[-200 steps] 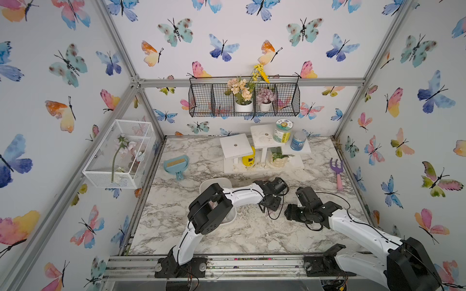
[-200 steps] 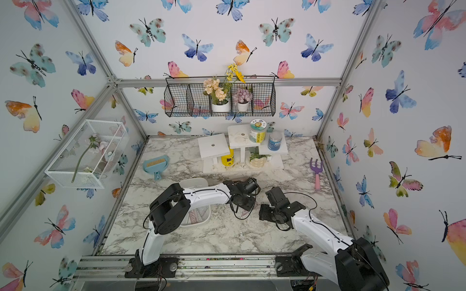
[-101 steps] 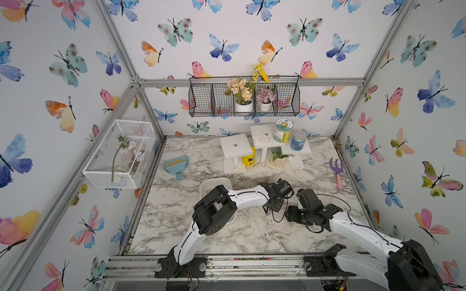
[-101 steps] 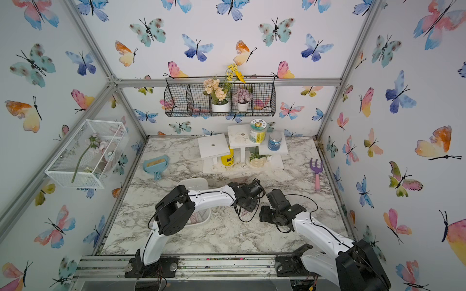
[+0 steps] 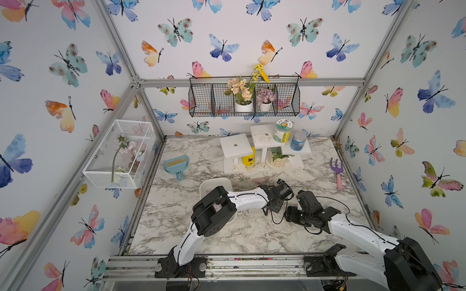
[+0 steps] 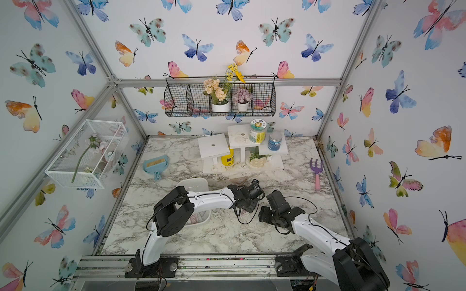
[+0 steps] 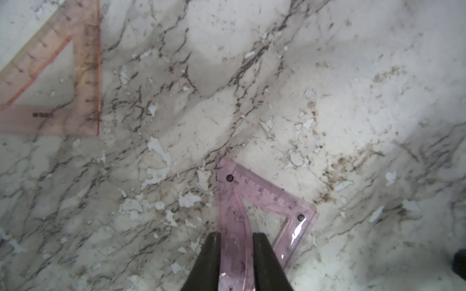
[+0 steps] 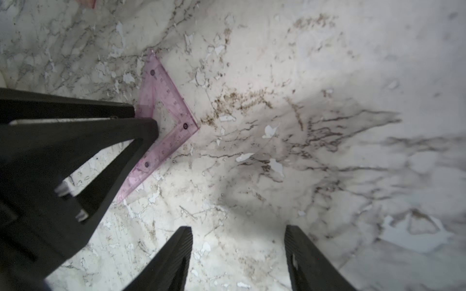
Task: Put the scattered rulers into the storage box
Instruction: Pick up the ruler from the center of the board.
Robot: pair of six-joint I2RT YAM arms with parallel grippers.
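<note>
One thin set square (image 7: 262,187), likely slick and bendy, is pinched along one strip by your left pincer (image 7: 235,238); your right pincer (image 8: 238,239) hangs spread, so lift gently.

Purple toy fork (image 5: 338,173); blue dustpan (image 5: 176,163)

Pink set sq. (image 7: 262,199) pinched in left jaws, 2nd set sq. (image 7: 85,75) flat nearby, white storage box (image 5: 209,184) holds rulers (image 6: 199,217).

Storage box (image 5: 214,182) left of set square (image 7: 262,190); fork (image 5: 338,171) right.
</note>
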